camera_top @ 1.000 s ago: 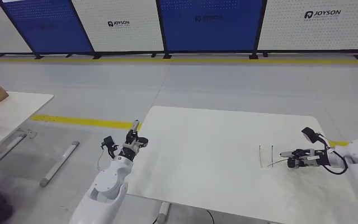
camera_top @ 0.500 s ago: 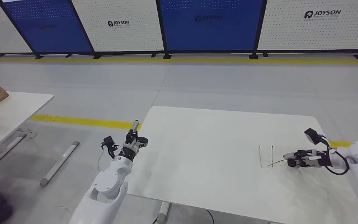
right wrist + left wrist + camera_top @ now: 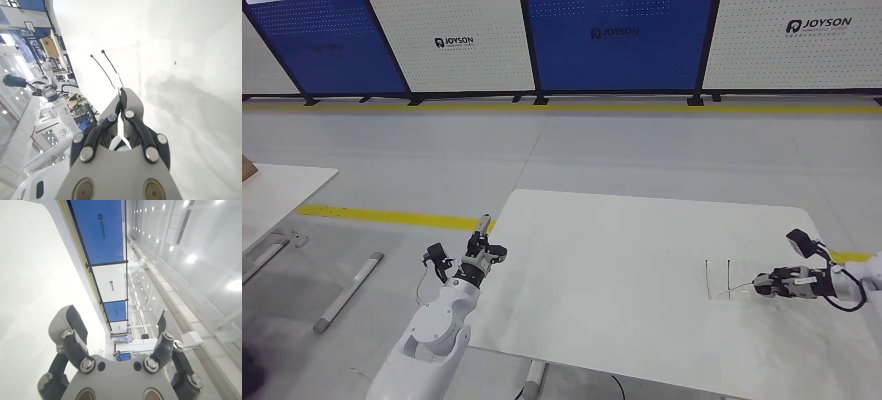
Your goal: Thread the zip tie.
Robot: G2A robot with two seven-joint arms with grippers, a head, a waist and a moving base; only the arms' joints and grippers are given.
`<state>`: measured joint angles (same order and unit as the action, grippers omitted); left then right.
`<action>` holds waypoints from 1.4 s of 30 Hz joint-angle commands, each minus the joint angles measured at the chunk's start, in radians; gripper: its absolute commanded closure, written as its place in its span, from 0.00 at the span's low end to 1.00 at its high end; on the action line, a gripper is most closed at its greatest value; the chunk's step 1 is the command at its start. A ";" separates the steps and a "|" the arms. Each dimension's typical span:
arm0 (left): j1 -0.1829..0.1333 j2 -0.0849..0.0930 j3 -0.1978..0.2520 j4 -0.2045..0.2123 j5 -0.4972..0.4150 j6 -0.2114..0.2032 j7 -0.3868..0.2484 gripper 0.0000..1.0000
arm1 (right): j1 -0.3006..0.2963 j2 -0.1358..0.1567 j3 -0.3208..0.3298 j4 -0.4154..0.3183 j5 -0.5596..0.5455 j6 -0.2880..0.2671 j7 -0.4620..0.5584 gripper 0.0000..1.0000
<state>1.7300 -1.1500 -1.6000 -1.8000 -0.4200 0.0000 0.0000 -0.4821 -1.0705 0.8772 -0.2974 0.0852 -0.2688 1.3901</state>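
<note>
Two thin black zip ties [image 3: 718, 280] lie side by side near the right end of the white table [image 3: 622, 270]. In the right wrist view their heads point away from me, one zip tie head [image 3: 102, 51] beside the other zip tie head [image 3: 91, 56]. My right gripper [image 3: 121, 91] sits at their tail ends, shut, with a third zip tie pinched at its tip; the same right gripper [image 3: 758, 284] rests low over the table. My left gripper [image 3: 119, 323] is open with nothing between its fingers, and this left gripper [image 3: 483, 234] stands at the table's left edge.
The wide middle of the table lies between the two arms. A small dark speck [image 3: 175, 62] marks the table surface near the right gripper. Blue and white partition panels [image 3: 612, 45] stand far behind, across the floor.
The right gripper's fingers have drawn together at the zip tie tails and the gripper has shifted slightly. The left arm has not moved.
</note>
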 commanded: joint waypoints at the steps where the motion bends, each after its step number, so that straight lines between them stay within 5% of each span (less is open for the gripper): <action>1: 0.000 0.000 0.000 0.000 0.000 0.000 0.000 0.00 | -0.002 0.000 0.002 0.002 0.008 -0.014 0.000 1.00; 6: 0.000 0.000 0.000 0.000 0.000 0.000 0.000 0.00 | -0.016 0.011 0.010 0.000 0.062 -0.071 0.000 1.00; 10: 0.000 0.000 0.000 0.000 0.000 0.000 0.000 0.00 | -0.050 0.042 0.027 -0.078 0.136 -0.071 0.000 1.00; 16: 0.000 0.000 0.000 0.000 0.000 0.000 0.000 0.00 | -0.148 0.129 0.084 -0.311 0.254 -0.071 0.000 1.00; 21: 0.000 0.000 0.000 0.000 0.000 0.000 0.000 0.00 | -0.299 0.224 0.185 -0.587 0.301 -0.071 0.000 1.00; 31: 0.000 0.000 0.000 0.000 0.000 0.000 0.000 0.00 | -0.308 0.223 0.181 -0.590 0.297 -0.065 -0.016 1.00; 35: 0.000 0.000 0.000 0.000 0.000 0.000 0.000 0.00 | -0.340 0.201 0.141 -0.630 0.329 -0.071 -0.063 1.00; 42: 0.000 0.000 0.000 0.000 0.000 0.000 0.000 0.00 | -0.353 0.154 0.165 -0.807 0.442 -0.071 -0.051 1.00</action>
<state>1.7300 -1.1500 -1.6000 -1.8000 -0.4200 0.0000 0.0000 -0.8306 -0.9106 1.0363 -1.0701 0.5248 -0.3401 1.3441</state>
